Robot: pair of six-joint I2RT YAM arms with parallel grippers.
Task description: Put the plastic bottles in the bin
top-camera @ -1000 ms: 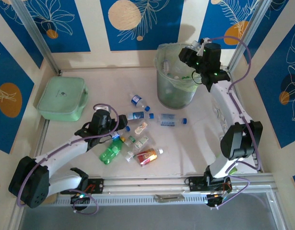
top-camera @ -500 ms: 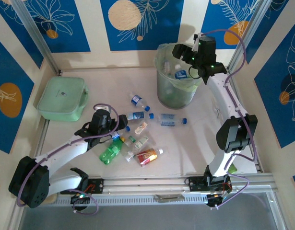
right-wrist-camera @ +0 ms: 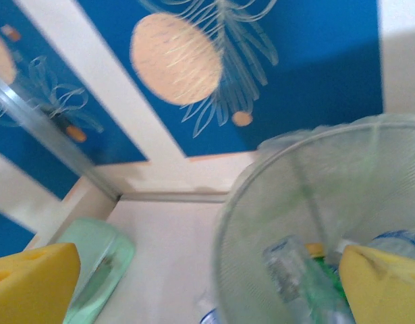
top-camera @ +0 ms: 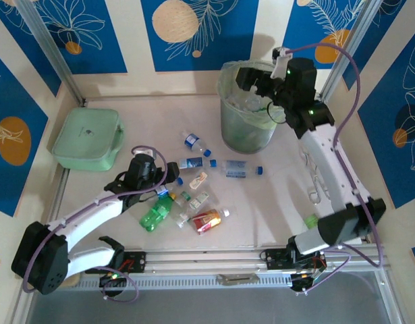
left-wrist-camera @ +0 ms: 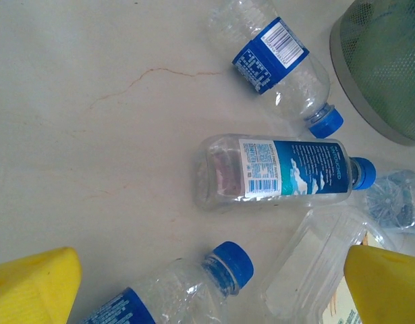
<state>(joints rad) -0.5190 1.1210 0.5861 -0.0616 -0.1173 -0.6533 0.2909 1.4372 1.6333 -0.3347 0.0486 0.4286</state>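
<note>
The right gripper [top-camera: 251,77] hangs spread and empty above the tall grey-translucent bin with its pale green liner [top-camera: 246,128]. Several clear plastic bottles [right-wrist-camera: 288,270] lie directly beneath it. The left gripper [left-wrist-camera: 214,283], also spread, hovers over roughly nine bottles [left-wrist-camera: 274,169] left on the pale table [left-wrist-camera: 92,135], so over half seems undone.

Left arm [top-camera: 92,209] stretched low, forward-right; left gripper [top-camera: 156,177] angled down, jaws wide apart. Right arm [top-camera: 328,155] extended far, raised; right gripper [top-camera: 251,77] jaws wide, empty.
</note>
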